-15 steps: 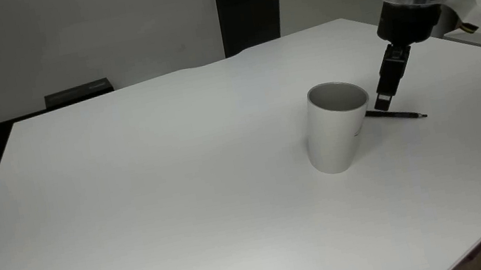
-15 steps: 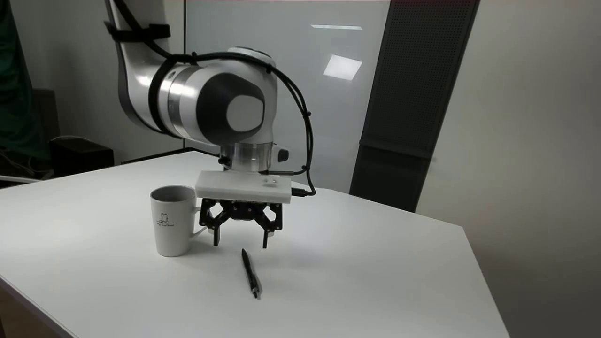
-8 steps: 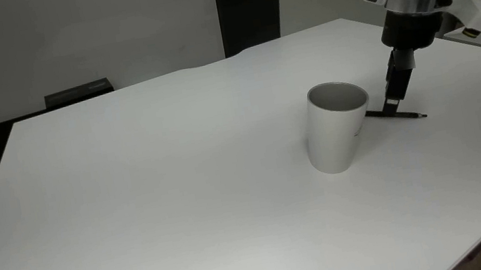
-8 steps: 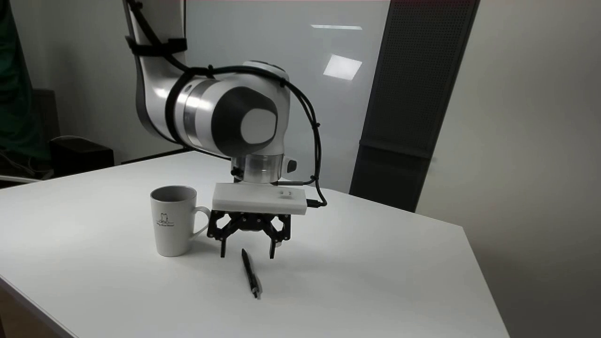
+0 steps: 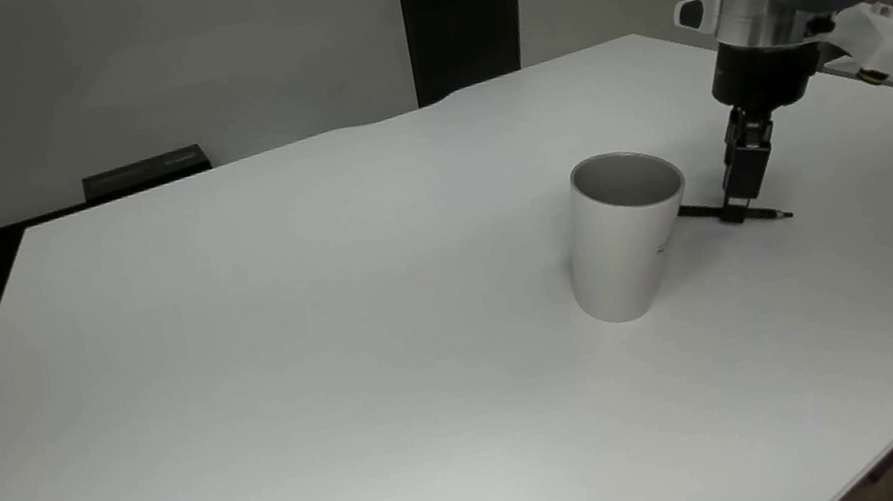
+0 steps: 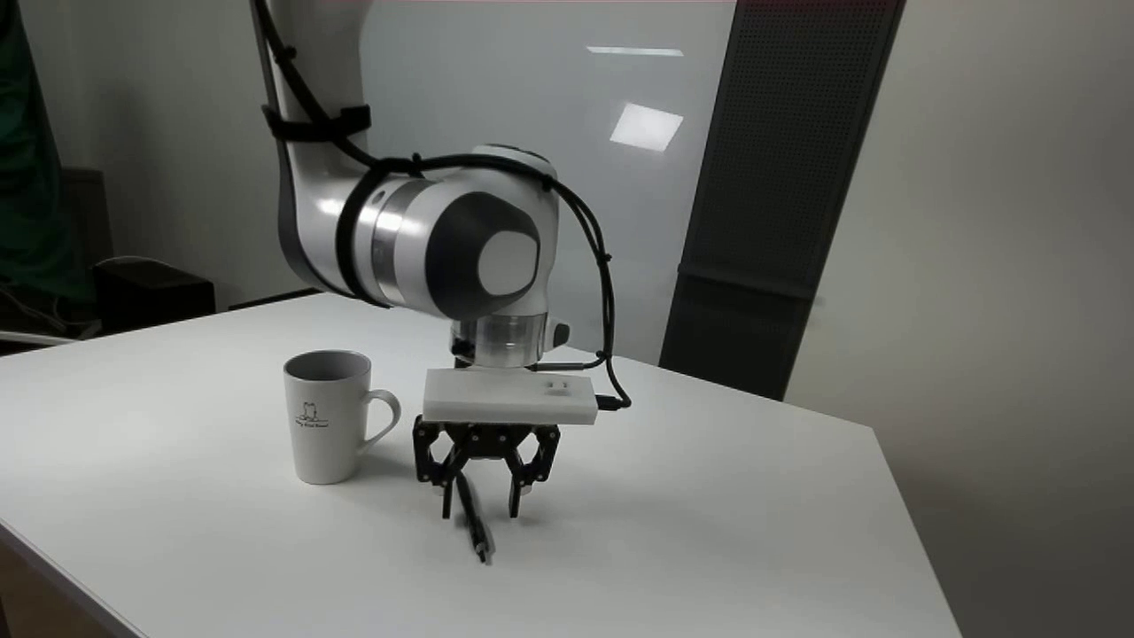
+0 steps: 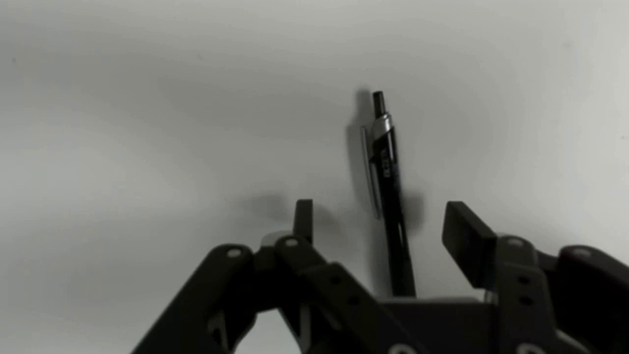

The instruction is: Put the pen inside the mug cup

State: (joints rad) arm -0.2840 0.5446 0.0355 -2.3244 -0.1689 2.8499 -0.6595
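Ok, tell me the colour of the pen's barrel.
The pen has a black barrel with small pale lettering; it shows best in the wrist view.

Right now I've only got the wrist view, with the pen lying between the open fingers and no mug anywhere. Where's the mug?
Observer: The mug stands to the left of the fingers in both exterior views.
Operator: Anything sticking out that I might bump?
Observer: Yes, in an exterior view its handle points toward the fingers.
Operator: And how low am I over the pen?
Observer: In an exterior view a fingertip overlaps the middle of the pen; whether it touches the table, I can't tell.
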